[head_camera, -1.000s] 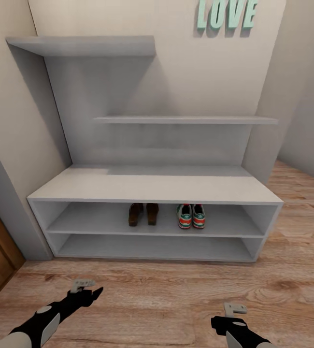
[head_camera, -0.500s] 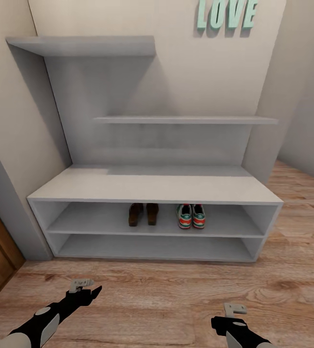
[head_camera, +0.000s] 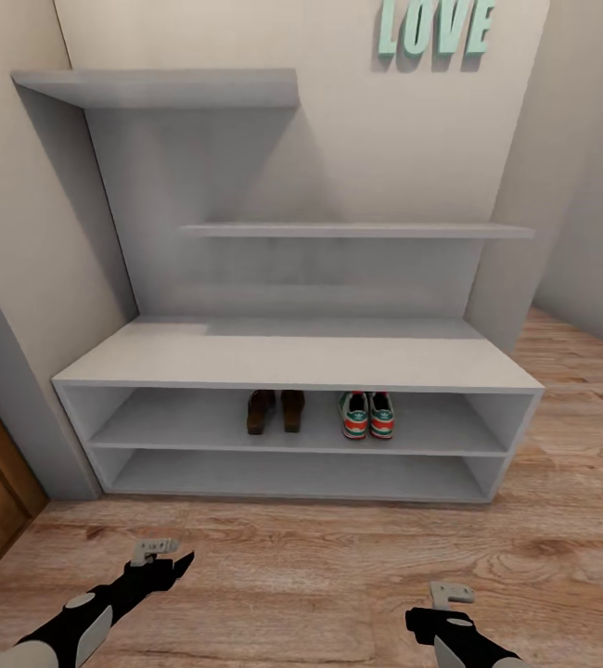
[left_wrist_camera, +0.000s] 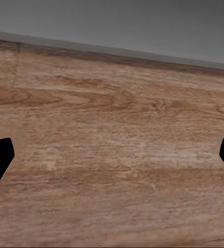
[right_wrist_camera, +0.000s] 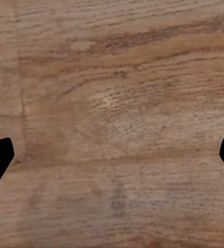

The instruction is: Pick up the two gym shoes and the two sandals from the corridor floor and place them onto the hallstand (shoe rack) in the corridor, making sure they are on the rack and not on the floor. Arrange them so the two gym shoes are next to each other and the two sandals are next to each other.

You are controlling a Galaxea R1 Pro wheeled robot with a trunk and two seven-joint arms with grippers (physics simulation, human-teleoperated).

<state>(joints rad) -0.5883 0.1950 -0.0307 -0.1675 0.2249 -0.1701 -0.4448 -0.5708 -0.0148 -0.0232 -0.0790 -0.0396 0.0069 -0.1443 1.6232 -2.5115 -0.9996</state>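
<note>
four shoes racked: sandals (head_camera: 276, 410) paired, gym shoes (head_camera: 367, 415) paired, on hallstand (head_camera: 292, 357) upper shelf, well beyond left gripper (head_camera: 167, 559) and right gripper (head_camera: 431, 617) (both released, empty). task looks finished.

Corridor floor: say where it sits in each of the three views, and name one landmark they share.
Head view: the corridor floor spreads across the bottom, before the hallstand.
Left wrist view: planks below a grey band.
Right wrist view: planks across the frame.
Shared landmark: the floor's wood grain.
</note>
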